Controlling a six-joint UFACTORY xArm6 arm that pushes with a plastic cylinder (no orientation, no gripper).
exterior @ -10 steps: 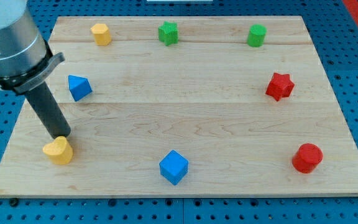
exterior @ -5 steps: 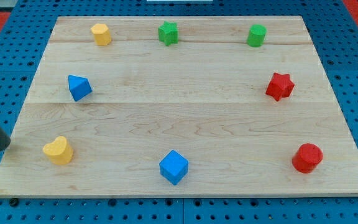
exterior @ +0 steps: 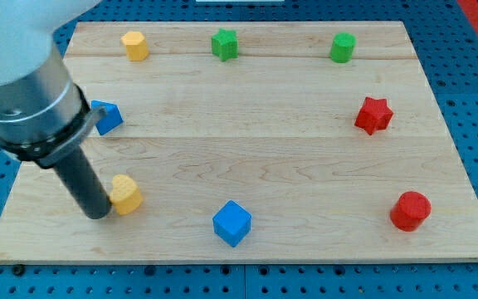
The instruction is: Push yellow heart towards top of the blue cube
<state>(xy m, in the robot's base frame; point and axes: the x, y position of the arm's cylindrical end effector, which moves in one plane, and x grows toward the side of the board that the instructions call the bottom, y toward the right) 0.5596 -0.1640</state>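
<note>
yellow heart (exterior: 126, 194) shifted right toward blue cube (exterior: 231, 223); my tip (exterior: 98, 214) touching its left.

The board (exterior: 247, 158) is pale wood, smooth, with visible grain; the yellow heart (exterior: 127, 194) and blue cube (exterior: 231, 223) look like matt painted blocks; the rod above my tip (exterior: 98, 214) is matt black; its collar (exterior: 31, 95) is dull grey metal.

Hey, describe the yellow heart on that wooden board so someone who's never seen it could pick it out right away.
Start at the wooden board and go to its corner at the view's bottom left. The yellow heart sits there, just to the view's right of my tip, which looks pressed against it. The only other yellow block is far off at the view's top, and the nearby blue cube differs in colour.
</note>
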